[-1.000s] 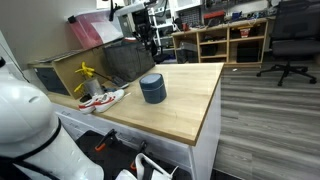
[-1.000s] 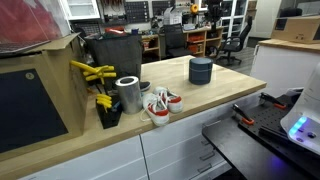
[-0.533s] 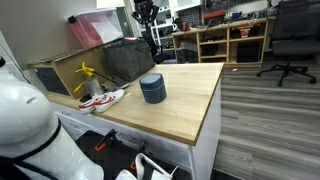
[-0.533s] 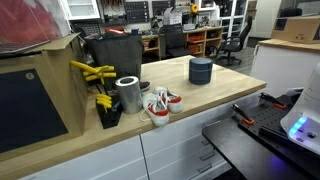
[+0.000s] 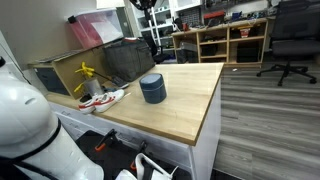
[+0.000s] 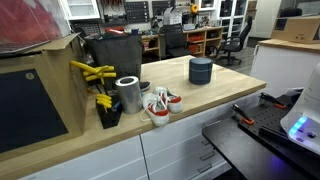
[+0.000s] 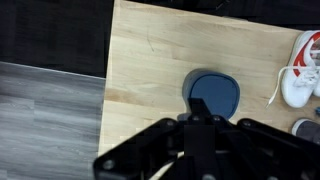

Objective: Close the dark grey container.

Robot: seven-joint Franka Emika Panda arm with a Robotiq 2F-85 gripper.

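Wrist view: the fingers (image 7: pixel 196 128) are pressed together with nothing between them, well above the tabletop (image 7: pixel 150 70). Directly beneath them stands the dark grey container (image 7: pixel 213 97), upright, its round lid sitting on top. In both exterior views the container (image 5: pixel 152 88) (image 6: pixel 201 70) stands alone on the light wooden surface, near the tabletop's far edge in the latter. A pair of white-and-red sneakers (image 6: pixel 160 105) lies well apart from it, just beside a shiny metal can (image 6: pixel 129 95), with yellow tools (image 6: pixel 92 72) behind.

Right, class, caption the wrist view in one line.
Shut gripper hovers above the dark grey container on the wooden table.
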